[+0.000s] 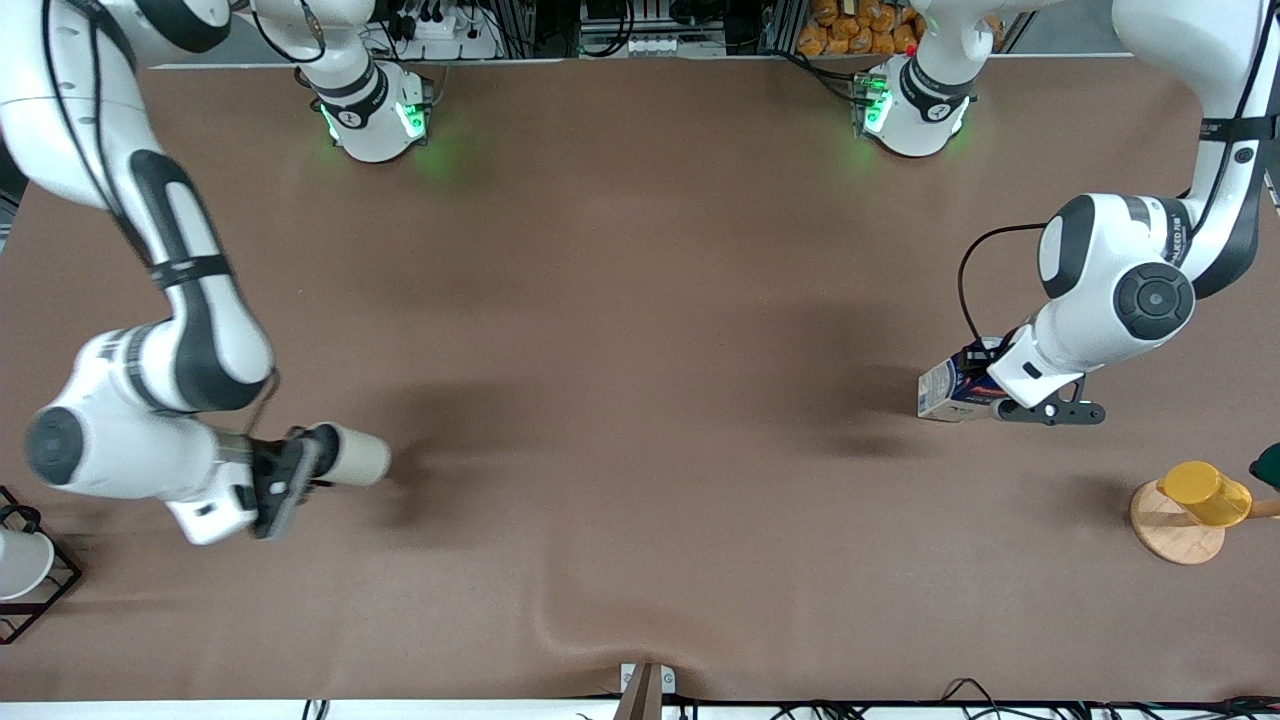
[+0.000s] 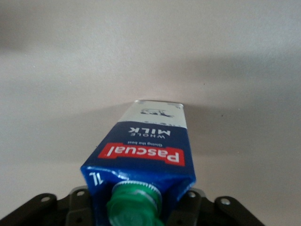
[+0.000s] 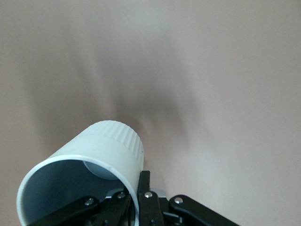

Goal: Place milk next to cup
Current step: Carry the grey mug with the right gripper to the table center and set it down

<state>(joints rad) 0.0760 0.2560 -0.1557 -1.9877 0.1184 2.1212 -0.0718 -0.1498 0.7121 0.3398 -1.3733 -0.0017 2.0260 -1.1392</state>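
Observation:
The milk (image 1: 945,388), a dark blue carton with a green cap and red label band, stands upright toward the left arm's end of the table. My left gripper (image 1: 985,390) is closing on its cap end. In the left wrist view the milk (image 2: 146,141) points away from the left gripper (image 2: 136,207), with the fingers on both sides of the gable. The off-white cup (image 1: 360,455) is held upright toward the right arm's end. My right gripper (image 1: 318,455) is shut on the cup's rim. The right wrist view shows the cup (image 3: 108,146) with one finger (image 3: 143,186) outside the wall.
A yellow cup (image 1: 1205,492) sits on a round wooden stand (image 1: 1175,530) at the left arm's end, near the front camera. A white cup (image 1: 18,565) sits in a black wire rack (image 1: 55,590) at the right arm's end. The brown table cover has a wrinkle (image 1: 590,625) near the front edge.

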